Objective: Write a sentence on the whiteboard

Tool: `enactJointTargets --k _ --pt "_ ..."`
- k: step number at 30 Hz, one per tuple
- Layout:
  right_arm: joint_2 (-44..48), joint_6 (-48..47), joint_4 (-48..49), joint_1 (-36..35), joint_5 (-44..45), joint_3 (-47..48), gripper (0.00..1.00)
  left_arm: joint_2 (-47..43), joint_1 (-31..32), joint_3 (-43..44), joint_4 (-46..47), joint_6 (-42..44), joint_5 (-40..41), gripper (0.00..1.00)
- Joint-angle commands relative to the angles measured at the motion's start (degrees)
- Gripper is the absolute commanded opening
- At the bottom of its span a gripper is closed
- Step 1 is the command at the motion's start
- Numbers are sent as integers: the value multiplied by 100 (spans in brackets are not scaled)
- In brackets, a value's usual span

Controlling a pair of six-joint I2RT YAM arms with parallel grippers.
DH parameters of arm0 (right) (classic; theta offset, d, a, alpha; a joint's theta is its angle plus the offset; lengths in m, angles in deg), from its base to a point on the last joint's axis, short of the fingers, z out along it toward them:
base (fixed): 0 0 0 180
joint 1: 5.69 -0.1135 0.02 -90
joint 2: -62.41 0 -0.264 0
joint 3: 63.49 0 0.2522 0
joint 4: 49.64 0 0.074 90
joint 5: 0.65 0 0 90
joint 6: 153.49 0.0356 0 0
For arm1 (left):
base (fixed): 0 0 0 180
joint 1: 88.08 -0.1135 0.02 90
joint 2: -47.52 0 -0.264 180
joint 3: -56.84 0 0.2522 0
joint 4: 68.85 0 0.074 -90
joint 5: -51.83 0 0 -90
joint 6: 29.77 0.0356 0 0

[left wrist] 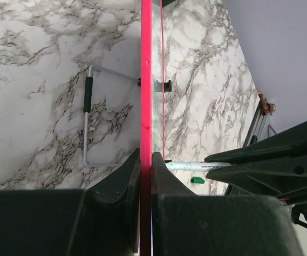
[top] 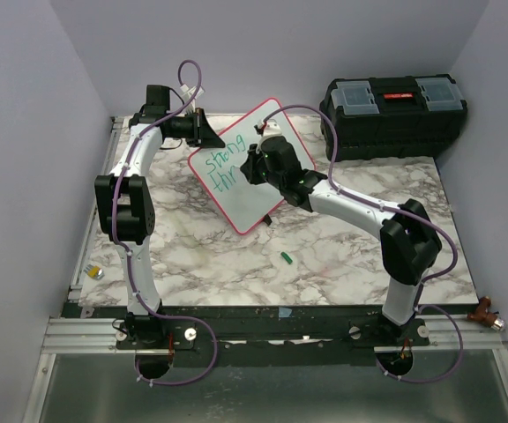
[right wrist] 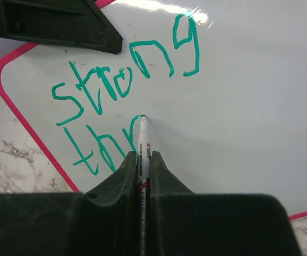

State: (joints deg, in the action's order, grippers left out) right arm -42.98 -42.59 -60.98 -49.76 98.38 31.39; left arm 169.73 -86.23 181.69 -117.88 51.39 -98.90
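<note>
The whiteboard (top: 254, 176), white with a pink-red frame, stands tilted on the marble table. My left gripper (top: 203, 132) is shut on its upper left edge; in the left wrist view the pink frame (left wrist: 145, 80) runs between the closed jaws of the gripper (left wrist: 146, 160). The sentence (right wrist: 127, 80) reads "strong" with "thr" begun below it in green. My right gripper (right wrist: 143, 157) is shut on a white marker (right wrist: 143, 141), whose tip touches the board at the top of the "r". The marker also shows in the left wrist view (left wrist: 196, 166).
A black toolbox (top: 393, 116) stands at the back right. A green marker cap (top: 285, 258) lies on the table in front of the board. The board's wire stand (left wrist: 87, 122) rests behind it. A small yellow-and-silver object (top: 96, 273) lies at the left edge.
</note>
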Motion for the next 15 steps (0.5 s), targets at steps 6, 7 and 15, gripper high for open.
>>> enactJointTargets --k 6,7,15 --pt "290 -115 -66 31 185 -48 1 -145 136 -61 17 361 19 0" --pt "286 -119 -66 34 203 -44 1 -153 132 -65 14 365 19 0" --pt "167 -89 -66 39 184 -53 1 -150 136 -61 17 371 17 0"
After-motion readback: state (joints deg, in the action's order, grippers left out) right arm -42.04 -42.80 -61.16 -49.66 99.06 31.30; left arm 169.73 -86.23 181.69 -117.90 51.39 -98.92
